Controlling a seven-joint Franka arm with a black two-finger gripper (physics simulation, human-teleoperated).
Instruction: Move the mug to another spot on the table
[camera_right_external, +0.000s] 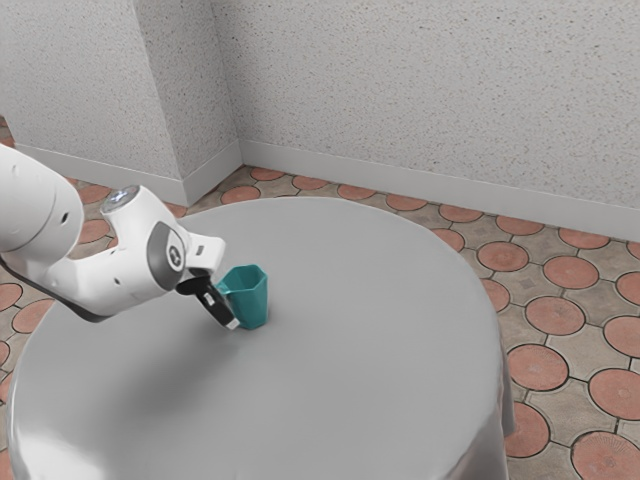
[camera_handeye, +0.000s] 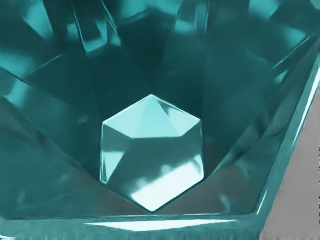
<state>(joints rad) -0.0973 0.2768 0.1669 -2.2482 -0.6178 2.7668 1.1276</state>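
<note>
A teal faceted mug (camera_right_external: 250, 297) stands on the round grey table (camera_right_external: 380, 340), left of its middle in the exterior view. My black gripper (camera_right_external: 226, 312) reaches down at the mug's rim, on the side toward the exterior view's left, and lies against the mug's wall. The white arm comes in from the exterior view's left. In the wrist view I look straight down into the mug (camera_handeye: 152, 160), with its pale hexagonal bottom just under my hand and a strip of grey table (camera_handeye: 305, 200) beyond its rim.
The table's cloth hangs over its edge (camera_right_external: 500, 400) at the exterior view's right. Open tabletop stretches right of and in front of the mug. A tiled floor (camera_right_external: 570, 300) and speckled walls surround the table.
</note>
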